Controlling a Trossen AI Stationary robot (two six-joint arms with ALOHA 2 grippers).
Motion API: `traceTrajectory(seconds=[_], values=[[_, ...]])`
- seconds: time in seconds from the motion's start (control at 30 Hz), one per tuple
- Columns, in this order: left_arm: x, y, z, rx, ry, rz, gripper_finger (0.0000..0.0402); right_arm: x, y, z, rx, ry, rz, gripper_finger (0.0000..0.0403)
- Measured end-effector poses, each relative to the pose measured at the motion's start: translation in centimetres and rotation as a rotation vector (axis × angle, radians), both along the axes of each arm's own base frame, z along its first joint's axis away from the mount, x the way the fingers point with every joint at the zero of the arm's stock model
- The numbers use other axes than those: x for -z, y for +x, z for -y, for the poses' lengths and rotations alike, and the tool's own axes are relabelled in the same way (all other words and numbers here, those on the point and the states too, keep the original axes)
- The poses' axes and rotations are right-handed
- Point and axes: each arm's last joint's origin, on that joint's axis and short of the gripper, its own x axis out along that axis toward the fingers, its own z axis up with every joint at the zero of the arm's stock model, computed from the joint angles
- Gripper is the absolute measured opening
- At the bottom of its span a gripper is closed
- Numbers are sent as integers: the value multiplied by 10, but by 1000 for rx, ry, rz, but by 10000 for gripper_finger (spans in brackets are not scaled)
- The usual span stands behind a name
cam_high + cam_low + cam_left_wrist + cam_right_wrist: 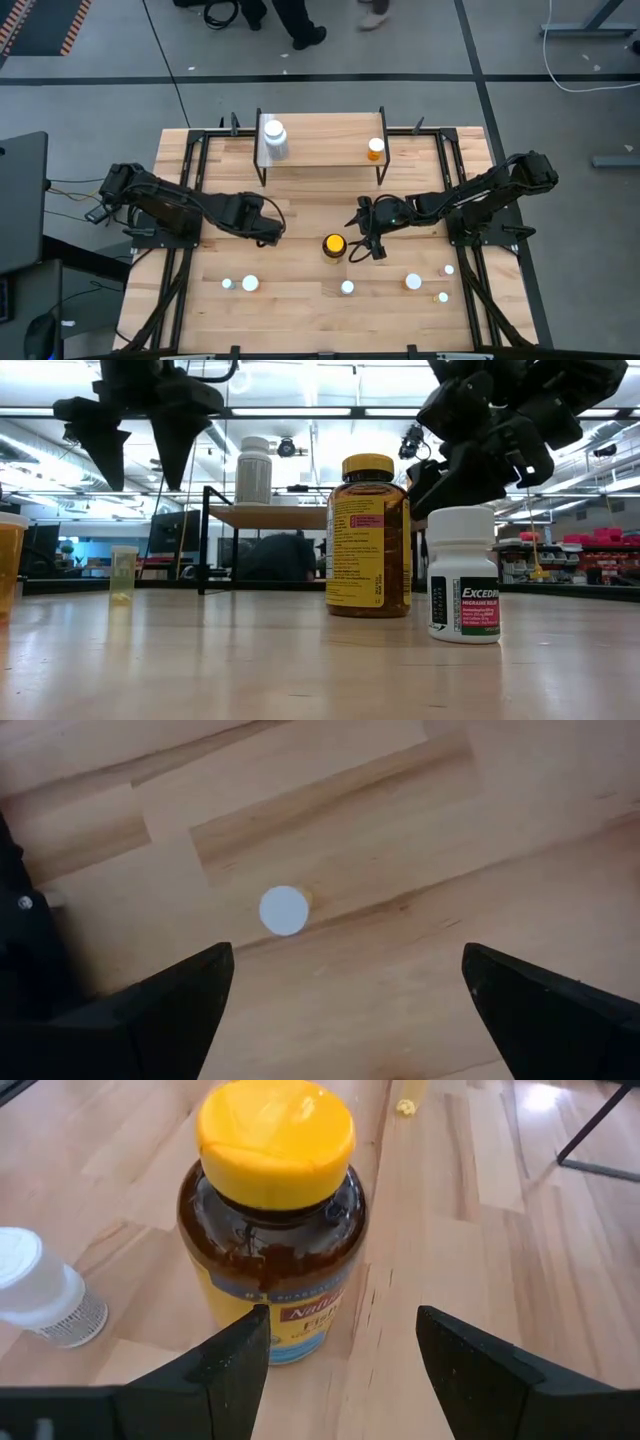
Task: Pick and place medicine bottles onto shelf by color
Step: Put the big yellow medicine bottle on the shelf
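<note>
High view: right end effector (366, 243), fingers apart and empty, sits at 3 o'clock of the amber bottle (334, 246); left end effector (268, 222) hangs wide open, empty.

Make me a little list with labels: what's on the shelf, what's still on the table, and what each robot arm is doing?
shelf: white bottle at its left end, orange bottle at its right end
big amber bottle: on the table, yellow cap
small bottles: several on the table's near side
right gripper: jaws open, beside the big amber bottle
left gripper: jaws open, empty, above the table
</note>
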Motion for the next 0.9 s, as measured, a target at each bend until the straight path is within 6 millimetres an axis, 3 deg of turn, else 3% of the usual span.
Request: traceTrajectory(seconds=[0.2, 0.4, 0.9], values=[[5, 2, -1, -13, -28, -36, 400, 0, 0, 0, 1, 1, -2, 256], [20, 2, -6, -21, -14, -217, 400, 0, 0, 0, 1, 1, 3, 256], [28, 14, -31, 17, -68, -231, 400, 1, -1, 0, 3, 4, -11, 256]])
